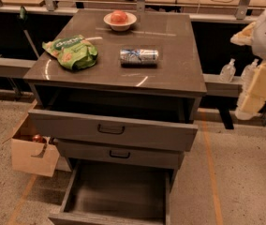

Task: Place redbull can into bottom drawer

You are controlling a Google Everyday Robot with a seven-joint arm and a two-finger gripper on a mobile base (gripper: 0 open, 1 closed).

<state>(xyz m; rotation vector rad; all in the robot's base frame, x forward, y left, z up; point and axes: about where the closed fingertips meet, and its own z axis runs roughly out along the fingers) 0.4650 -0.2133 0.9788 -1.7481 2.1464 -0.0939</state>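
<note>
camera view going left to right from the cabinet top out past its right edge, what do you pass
green snack bag → redbull can → clear bottle → the robot's hand, off the right side of the cabinet, apart from the can. The bowl overlaps the can sideways, so it is left out.

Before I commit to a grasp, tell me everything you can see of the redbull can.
The redbull can is a slim, shiny silver can with blue markings, metal by its look. It lies on its side on the cabinet top, long axis running left to right, right of the green snack bag and nearer the camera than the bowl. Only the top touches it. The gripper hangs beyond the cabinet's right side, apart from it.
</note>
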